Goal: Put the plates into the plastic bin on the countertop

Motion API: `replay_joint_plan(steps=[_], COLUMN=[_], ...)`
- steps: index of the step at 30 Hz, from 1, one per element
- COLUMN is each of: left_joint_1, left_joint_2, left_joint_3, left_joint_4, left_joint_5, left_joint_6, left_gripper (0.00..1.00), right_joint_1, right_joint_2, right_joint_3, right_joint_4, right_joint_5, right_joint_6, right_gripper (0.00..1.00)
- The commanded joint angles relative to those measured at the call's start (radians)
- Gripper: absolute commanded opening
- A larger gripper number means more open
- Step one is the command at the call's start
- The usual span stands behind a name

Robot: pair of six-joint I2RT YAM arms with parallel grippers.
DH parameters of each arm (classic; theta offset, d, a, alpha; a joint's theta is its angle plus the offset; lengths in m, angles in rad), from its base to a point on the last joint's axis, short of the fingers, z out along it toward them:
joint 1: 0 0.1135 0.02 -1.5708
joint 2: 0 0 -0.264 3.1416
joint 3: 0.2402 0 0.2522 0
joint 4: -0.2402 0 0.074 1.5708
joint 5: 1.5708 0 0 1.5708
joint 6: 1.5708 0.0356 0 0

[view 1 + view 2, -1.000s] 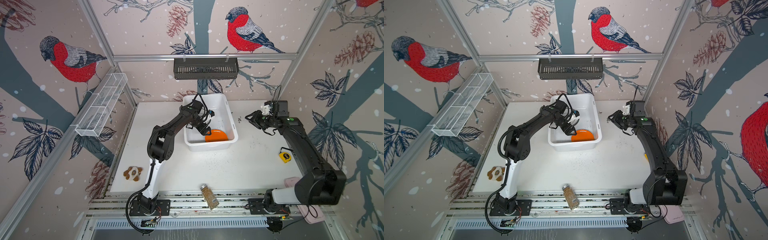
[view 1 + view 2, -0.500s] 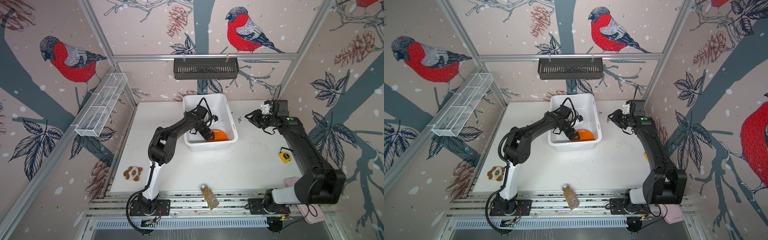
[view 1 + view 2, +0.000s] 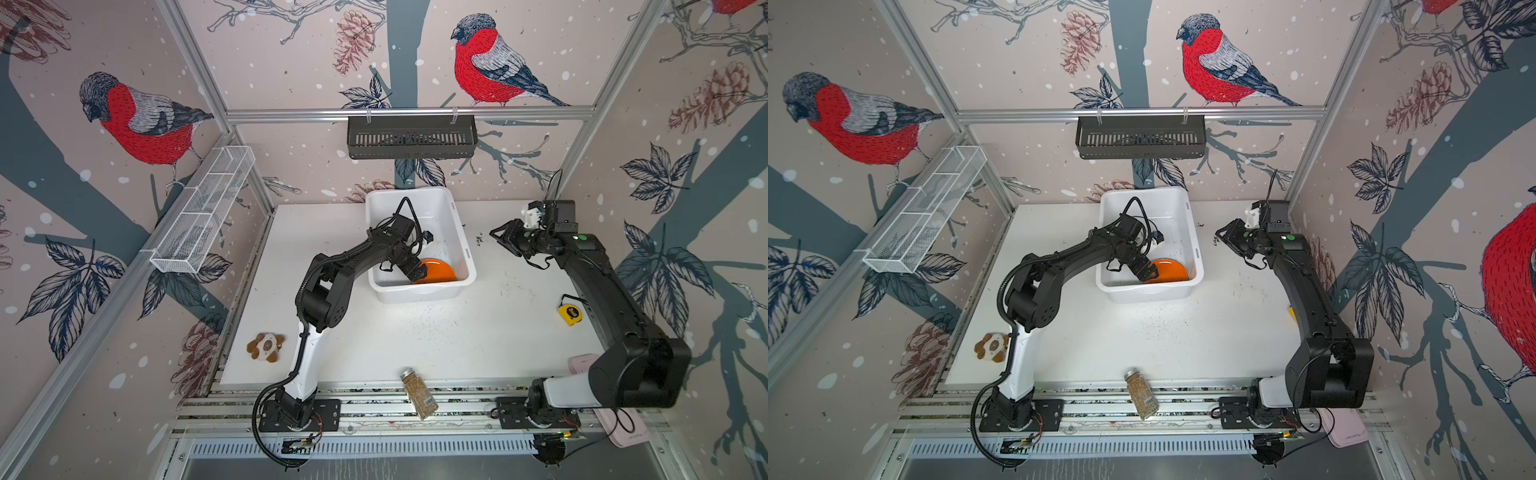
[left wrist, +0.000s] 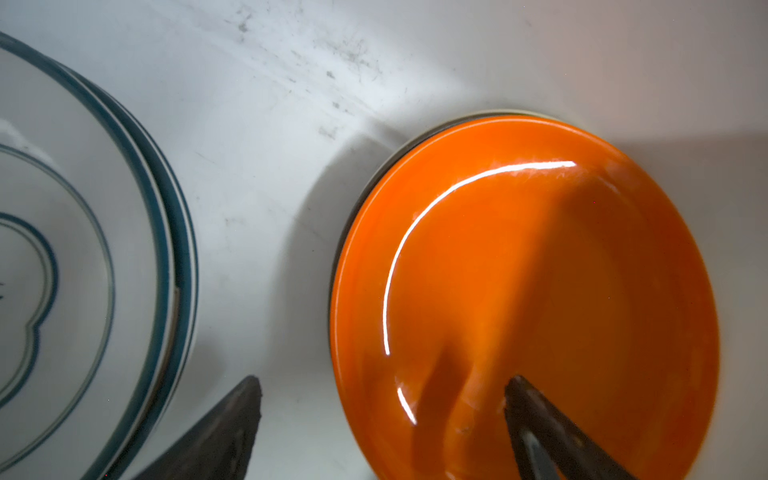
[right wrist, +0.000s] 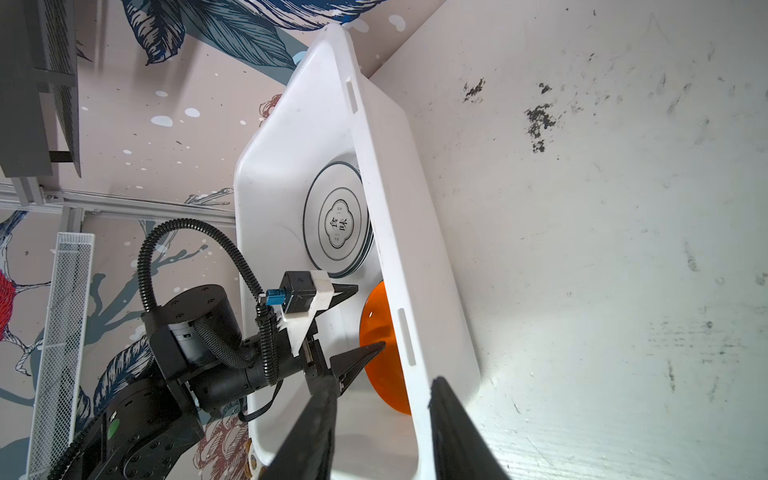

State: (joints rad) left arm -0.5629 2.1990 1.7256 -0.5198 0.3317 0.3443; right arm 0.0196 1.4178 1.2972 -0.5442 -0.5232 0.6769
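Down inside the bin, your left pincer stands wide and empty. One finger hangs over the orange plate, the other over bare floor beside it. That plate lies flat on top of a stack, with a cream rim and a dark one peeping out beneath, in the bin's near corner on the right arm's side. A white plate with a dark rim and emblem tops a second stack close by, not touching the first. The bin sits at the back of the countertop. Your right pincer hovers beside the bin, partly spread, holding nothing. No plate shows on the countertop, so this looks like the release of a late plate, perhaps the last. The next move calls for lifting the left arm straight up, clear of plate and wall.
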Motion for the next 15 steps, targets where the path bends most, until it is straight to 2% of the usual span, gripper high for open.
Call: replay_joint_plan(steps=[1, 15], left_joint_1=[-0.005, -0.006], left_joint_2=[-0.012, 0.013], left_joint_3=[-0.008, 0.008], left_joint_4=[0.042, 0.059], left_joint_5=[-0.021, -0.045], left_joint_6=[-0.011, -0.024], left_gripper=[0.91, 0.92], right_joint_1=[0.0, 0.0], right_joint_2=[0.004, 0.016], right_joint_3=[0.008, 0.011], right_joint_4=[0.008, 0.009], right_joint_5=[-0.012, -0.014], right_joint_6=[-0.014, -0.015], right_gripper=[0.39, 0.39])
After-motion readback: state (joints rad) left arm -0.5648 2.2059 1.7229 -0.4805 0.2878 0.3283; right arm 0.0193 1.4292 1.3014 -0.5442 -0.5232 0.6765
